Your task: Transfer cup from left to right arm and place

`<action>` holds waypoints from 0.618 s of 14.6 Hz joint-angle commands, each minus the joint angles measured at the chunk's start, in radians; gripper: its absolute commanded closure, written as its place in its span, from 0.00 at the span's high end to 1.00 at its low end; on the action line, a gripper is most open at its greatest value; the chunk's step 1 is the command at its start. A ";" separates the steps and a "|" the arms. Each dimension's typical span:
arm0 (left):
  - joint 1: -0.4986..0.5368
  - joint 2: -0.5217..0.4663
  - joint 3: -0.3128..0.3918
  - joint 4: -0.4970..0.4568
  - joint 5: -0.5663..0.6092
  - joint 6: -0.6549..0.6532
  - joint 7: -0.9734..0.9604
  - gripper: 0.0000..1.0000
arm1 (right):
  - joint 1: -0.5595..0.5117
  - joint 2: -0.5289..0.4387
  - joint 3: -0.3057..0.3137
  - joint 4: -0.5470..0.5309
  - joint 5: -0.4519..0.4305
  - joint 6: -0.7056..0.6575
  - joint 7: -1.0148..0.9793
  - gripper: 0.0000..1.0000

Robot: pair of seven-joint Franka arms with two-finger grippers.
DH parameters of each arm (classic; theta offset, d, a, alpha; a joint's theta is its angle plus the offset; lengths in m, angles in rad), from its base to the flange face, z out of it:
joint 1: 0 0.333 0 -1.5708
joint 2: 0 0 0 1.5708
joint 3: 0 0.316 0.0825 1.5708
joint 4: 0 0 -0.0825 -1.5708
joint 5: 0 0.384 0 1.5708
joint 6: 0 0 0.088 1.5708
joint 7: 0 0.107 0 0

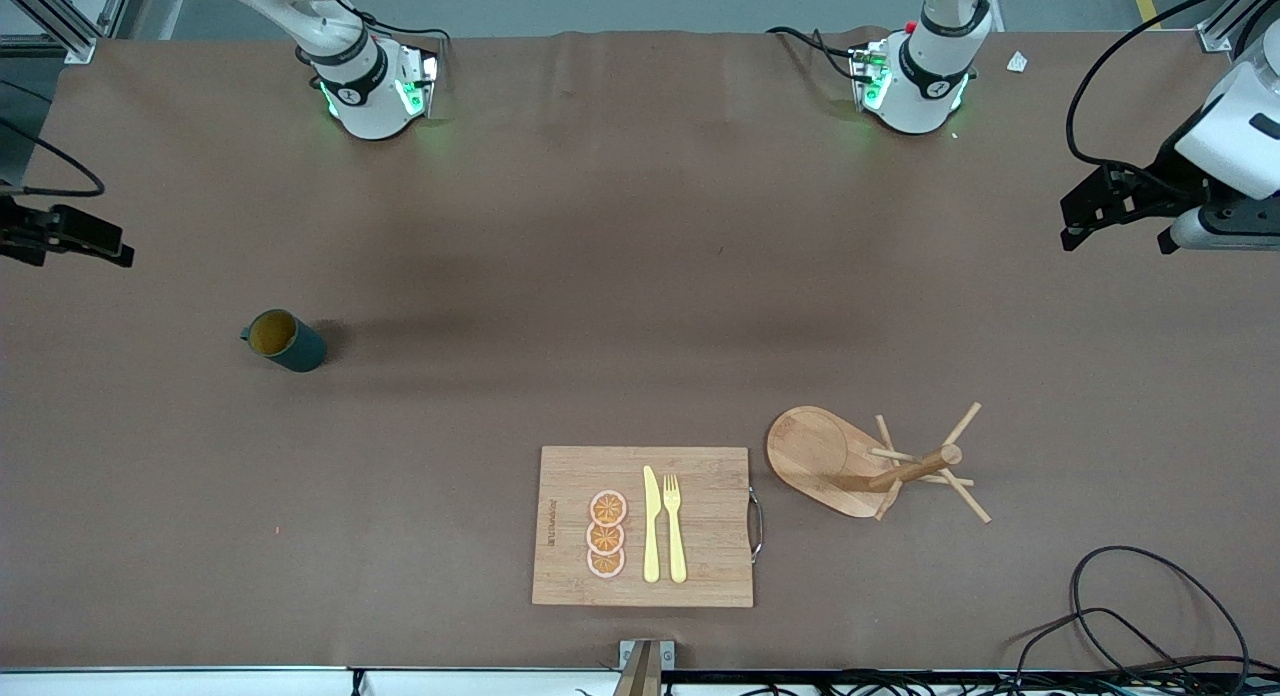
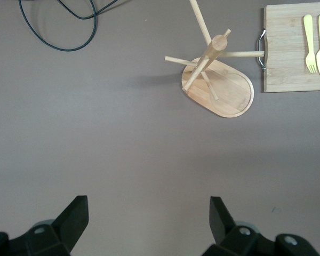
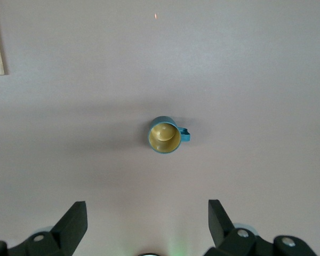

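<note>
The cup (image 1: 285, 340) is a dark teal mug with a tan-yellow inside. It stands upright on the brown table toward the right arm's end, and nothing holds it. In the right wrist view the cup (image 3: 165, 135) shows from above, apart from the fingers. My right gripper (image 1: 100, 241) hangs open and empty over the table's edge at the right arm's end, also seen in the right wrist view (image 3: 148, 218). My left gripper (image 1: 1115, 231) hangs open and empty over the left arm's end of the table, also seen in the left wrist view (image 2: 149, 216).
A wooden peg stand (image 1: 880, 461) stands toward the left arm's end, also in the left wrist view (image 2: 218, 80). A cutting board (image 1: 720, 526) with orange slices (image 1: 606, 534), a yellow knife and a fork lies near the front camera. Black cables (image 1: 1130, 616) lie at the table's near corner.
</note>
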 commanded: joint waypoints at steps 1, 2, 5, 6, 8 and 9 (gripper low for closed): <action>0.006 0.008 -0.001 0.025 -0.015 -0.022 0.004 1.00 | 0.004 0.004 0.001 0.031 -0.015 -0.034 0.015 1.00; 0.006 0.008 -0.001 0.025 -0.015 -0.022 0.004 1.00 | 0.004 0.004 0.003 0.031 -0.015 -0.035 0.016 1.00; 0.007 0.008 -0.001 0.024 -0.015 -0.022 0.008 1.00 | -0.001 0.004 0.003 0.043 -0.006 -0.058 0.016 1.00; 0.007 0.010 -0.001 0.024 -0.015 -0.022 0.005 1.00 | 0.001 -0.004 0.008 0.049 0.001 -0.082 0.016 1.00; 0.007 0.008 -0.001 0.024 -0.015 -0.022 0.004 1.00 | 0.008 -0.015 0.011 0.051 0.004 -0.150 0.015 1.00; 0.007 0.008 -0.001 0.024 -0.015 -0.022 0.004 1.00 | 0.011 -0.044 0.008 0.043 0.014 -0.155 0.015 1.00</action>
